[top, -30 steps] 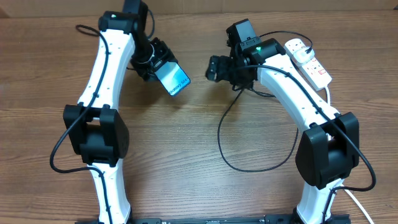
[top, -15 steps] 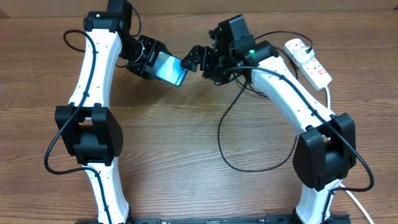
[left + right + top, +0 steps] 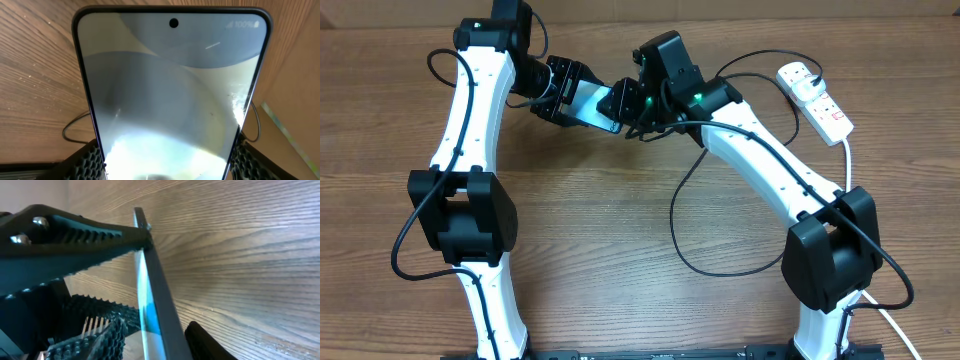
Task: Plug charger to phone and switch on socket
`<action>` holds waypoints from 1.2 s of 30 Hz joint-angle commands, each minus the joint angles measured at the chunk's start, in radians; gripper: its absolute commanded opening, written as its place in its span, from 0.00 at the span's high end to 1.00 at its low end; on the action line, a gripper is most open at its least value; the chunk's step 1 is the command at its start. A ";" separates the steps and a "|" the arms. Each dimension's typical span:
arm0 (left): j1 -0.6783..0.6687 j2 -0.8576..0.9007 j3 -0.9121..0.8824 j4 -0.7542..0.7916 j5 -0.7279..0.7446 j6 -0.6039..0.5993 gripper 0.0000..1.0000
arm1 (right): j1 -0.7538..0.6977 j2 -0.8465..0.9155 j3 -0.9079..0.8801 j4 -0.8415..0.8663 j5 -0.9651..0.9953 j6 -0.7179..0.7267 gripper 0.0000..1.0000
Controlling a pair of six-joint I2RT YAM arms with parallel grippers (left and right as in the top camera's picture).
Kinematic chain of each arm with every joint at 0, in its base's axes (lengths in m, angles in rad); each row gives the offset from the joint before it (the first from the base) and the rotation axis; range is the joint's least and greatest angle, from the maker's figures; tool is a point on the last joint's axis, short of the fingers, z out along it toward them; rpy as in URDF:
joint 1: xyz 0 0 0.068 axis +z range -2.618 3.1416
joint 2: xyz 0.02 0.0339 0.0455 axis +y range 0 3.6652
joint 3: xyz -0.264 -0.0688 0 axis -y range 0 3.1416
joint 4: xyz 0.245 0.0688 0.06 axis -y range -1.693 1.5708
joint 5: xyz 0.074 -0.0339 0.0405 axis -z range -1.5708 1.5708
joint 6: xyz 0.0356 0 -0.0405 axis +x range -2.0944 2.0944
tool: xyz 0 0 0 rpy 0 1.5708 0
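Observation:
The phone [image 3: 592, 104] with its lit screen is held above the table, my left gripper [image 3: 570, 100] shut on its long edges. It fills the left wrist view, phone [image 3: 170, 90] between the left gripper's [image 3: 170, 165] ribbed pads. My right gripper [image 3: 620, 100] straddles the phone's free end. In the right wrist view the phone [image 3: 155, 290] stands edge-on between the right gripper's [image 3: 156, 325] fingers, with a gap of table showing beside the left pad [image 3: 100, 337]. The charger [image 3: 672, 215] loops over the table under the right arm; its tip is hidden. The socket [image 3: 817, 100] lies far right.
The socket's thick white cord [image 3: 847, 160] runs down behind the right arm. Both arm bases [image 3: 470, 215] [image 3: 830, 255] stand on the near half of the wooden table. The back table edge runs just behind the grippers.
My left arm turned the phone almost in place. My right gripper travelled left to the phone's end, and its jaws narrowed around it.

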State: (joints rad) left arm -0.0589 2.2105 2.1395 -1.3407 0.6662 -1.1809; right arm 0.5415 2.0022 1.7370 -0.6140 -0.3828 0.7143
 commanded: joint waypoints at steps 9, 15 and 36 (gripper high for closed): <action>-0.011 -0.006 0.002 -0.019 0.098 -0.016 0.96 | 0.016 0.013 0.003 0.038 0.054 0.023 0.66; -0.014 -0.006 0.002 -0.020 0.098 -0.016 0.96 | 0.031 0.037 0.003 0.050 0.055 0.024 0.70; -0.013 -0.006 0.002 -0.016 0.074 0.175 0.49 | -0.051 0.038 0.005 0.060 0.021 0.027 0.96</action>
State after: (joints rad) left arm -0.0639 2.2108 2.1399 -1.3418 0.7147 -1.1400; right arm 0.5446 2.0296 1.7351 -0.5697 -0.3496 0.7372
